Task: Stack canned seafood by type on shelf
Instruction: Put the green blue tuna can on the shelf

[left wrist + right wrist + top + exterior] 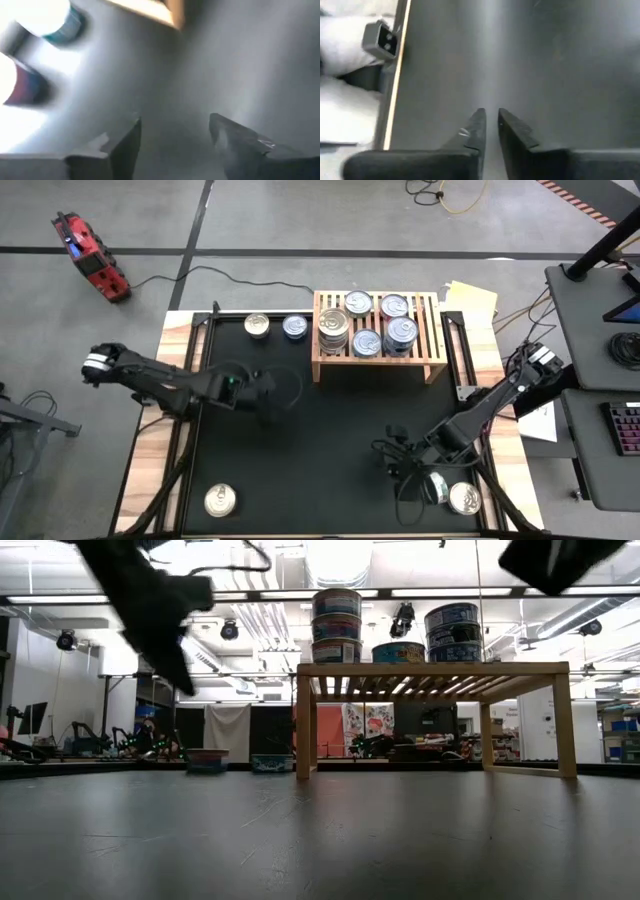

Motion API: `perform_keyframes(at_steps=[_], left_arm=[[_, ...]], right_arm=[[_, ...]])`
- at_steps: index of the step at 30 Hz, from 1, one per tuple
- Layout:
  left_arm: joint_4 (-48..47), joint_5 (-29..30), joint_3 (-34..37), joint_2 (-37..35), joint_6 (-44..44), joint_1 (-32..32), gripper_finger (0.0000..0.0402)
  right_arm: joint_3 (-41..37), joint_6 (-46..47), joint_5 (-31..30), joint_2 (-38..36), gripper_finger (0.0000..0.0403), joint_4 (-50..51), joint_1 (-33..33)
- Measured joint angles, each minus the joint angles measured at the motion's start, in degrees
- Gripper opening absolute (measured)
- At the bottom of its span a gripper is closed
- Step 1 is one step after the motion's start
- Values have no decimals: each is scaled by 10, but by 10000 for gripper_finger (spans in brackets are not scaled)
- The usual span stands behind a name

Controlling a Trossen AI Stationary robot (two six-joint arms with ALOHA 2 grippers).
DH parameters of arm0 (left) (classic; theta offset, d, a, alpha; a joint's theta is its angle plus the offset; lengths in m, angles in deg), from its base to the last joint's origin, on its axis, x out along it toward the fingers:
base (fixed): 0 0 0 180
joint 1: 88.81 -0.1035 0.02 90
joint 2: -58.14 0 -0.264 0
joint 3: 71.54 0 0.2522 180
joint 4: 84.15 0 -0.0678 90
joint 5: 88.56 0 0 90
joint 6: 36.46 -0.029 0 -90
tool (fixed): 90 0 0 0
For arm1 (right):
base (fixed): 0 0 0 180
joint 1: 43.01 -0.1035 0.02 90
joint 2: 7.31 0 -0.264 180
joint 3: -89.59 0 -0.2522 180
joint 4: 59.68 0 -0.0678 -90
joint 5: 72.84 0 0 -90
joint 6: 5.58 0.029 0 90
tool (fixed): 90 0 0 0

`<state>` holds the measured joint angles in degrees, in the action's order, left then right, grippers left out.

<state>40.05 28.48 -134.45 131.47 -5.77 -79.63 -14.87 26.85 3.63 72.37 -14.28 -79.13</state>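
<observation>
The left gripper (272, 402) is held open and empty above the black mat (330, 450); the right gripper (490, 127) is seemingly nearly closed, nothing gripped, near the mat's edge.

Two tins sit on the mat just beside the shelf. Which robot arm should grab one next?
Probably the left. Its gripper is open and empty over the mat, nearer the two tins beside the shelf. The right gripper is almost shut, far off near the front edge.

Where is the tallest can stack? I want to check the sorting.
In the high view, the tallest stack stands on the shelf's left part, beside a single can.
</observation>
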Motion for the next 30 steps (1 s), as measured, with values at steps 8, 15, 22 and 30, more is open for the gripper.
perform_keyframes(at_steps=[8, 15, 22, 30], left_arm=[[83, 45, -38, 0, -271, -180, 103], [218, -308, -34, 17, -474, -345, 7], [306, -264, -38, 90, -462, -447, 5], [304, -234, -95, 202, -409, -485, 1]], right_arm=[[7, -80, -138, -95, 12, 42, 20], [-2, -182, -149, -167, 12, 63, 108], [-5, -239, -150, -185, 12, 62, 179], [-6, -246, -152, -178, 13, 54, 190]])
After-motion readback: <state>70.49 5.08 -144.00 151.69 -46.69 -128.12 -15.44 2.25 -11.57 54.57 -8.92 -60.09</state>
